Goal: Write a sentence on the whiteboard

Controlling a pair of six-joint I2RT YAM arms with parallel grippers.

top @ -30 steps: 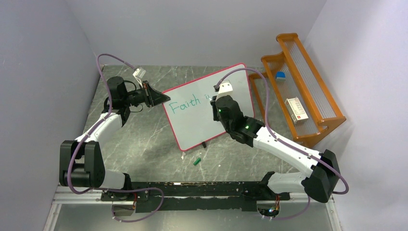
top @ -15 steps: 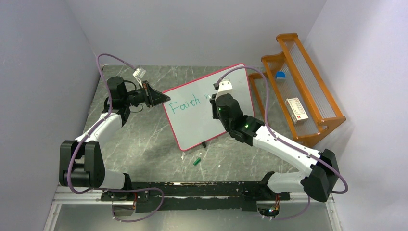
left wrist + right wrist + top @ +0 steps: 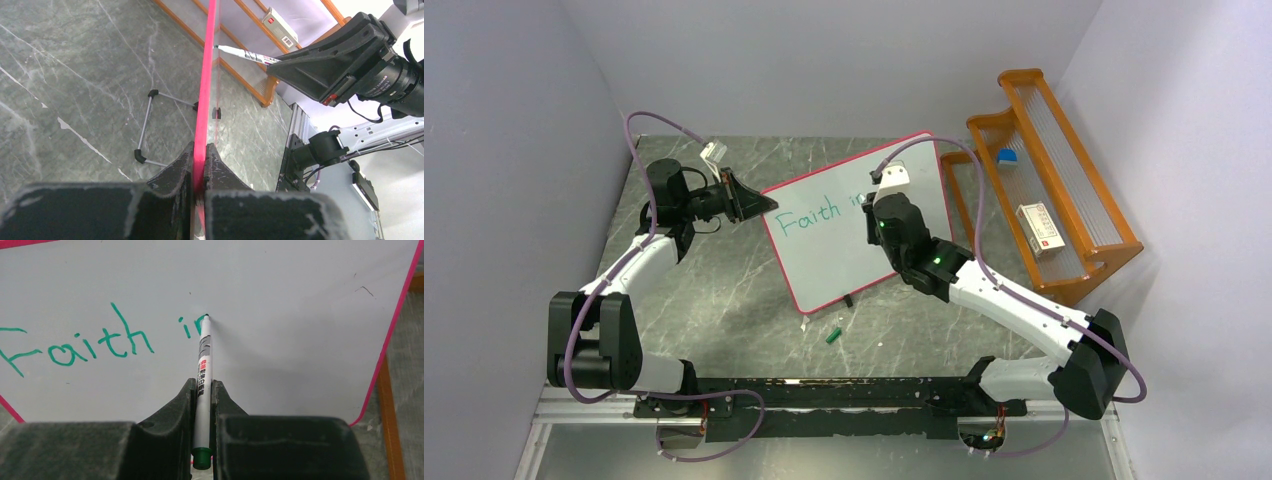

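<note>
The whiteboard (image 3: 834, 255), white with a thin pink frame, stands tilted mid-table on black feet. Green handwriting of the sentence (image 3: 75, 345) reads "Faith" followed by the start of "in" (image 3: 819, 218). My left gripper (image 3: 764, 203) is shut on the board's left edge; in the left wrist view the pink frame (image 3: 205, 95) runs up from between the fingers of that gripper (image 3: 200, 150). My right gripper (image 3: 202, 387) is shut on a white marker (image 3: 204, 360) with a green end. Its tip touches the board just right of the "i". From above, the right gripper (image 3: 876, 205) faces the board.
An orange wooden rack (image 3: 1049, 190) stands at the right, holding a small white box (image 3: 1040, 230) and a blue item (image 3: 1007, 156). A green marker cap (image 3: 833, 334) lies on the marble table (image 3: 724, 290) in front of the board. Grey walls enclose the table.
The right gripper has edged slightly right and up along the board with the marker. The left arm and the board have not moved.
</note>
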